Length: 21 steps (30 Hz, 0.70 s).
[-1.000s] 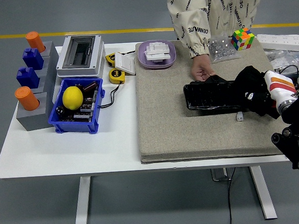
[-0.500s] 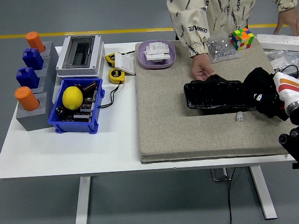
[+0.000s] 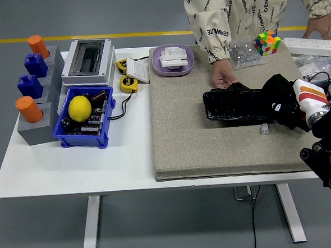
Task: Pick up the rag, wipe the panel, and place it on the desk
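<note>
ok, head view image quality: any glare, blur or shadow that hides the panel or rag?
Head view: even overhead light, only soft shadows. The glossy black panel shows small highlights, no washout. The black rag under the right hand merges with the panel's right end, so that edge is hard to tell. No obvious motion blur.

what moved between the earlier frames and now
The right hand, holding the black rag, slid right along the panel half a second ago, then back left to about where it began. The person's hand kept steadying the panel's far edge; their other hand came into view at the top right; panel and other things stayed put.
</note>
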Motion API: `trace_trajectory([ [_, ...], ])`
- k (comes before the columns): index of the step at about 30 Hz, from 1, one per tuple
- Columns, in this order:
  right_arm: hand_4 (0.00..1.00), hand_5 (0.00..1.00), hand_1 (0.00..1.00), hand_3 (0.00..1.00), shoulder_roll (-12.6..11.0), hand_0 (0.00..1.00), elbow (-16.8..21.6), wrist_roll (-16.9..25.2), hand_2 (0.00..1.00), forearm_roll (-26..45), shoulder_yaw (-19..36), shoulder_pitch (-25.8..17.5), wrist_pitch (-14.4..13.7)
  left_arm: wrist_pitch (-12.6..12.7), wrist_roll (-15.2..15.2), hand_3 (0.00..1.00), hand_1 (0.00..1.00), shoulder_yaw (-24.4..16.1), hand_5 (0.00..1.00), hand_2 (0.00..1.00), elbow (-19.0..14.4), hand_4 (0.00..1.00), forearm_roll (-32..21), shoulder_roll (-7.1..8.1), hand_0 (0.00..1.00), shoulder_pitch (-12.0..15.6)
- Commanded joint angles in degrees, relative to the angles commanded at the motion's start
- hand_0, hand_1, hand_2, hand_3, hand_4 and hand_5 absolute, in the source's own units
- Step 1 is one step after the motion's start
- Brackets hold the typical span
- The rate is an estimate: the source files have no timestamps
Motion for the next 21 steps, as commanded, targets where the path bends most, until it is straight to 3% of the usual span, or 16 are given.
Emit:
trace_trajectory([
  [12,0.872,0.261,0.443,0.514,3.5,0.319,1.2,0.0,0.492,0.6,-2.1,0.6,-0.4,0.0,0.0,0.562,0.641,0.4,0.437,0.654,0.0,0.627,-0.1,0.23,0.611,0.1],
  [21,0.871,0.262,0.444,0.514,6.6,0.319,2.4,-0.2,0.492,1.5,-6.8,2.1,-0.5,0.0,0.1,0.562,0.641,1.0,0.437,0.654,0.0,0.627,-0.3,0.35,0.611,0.0],
])
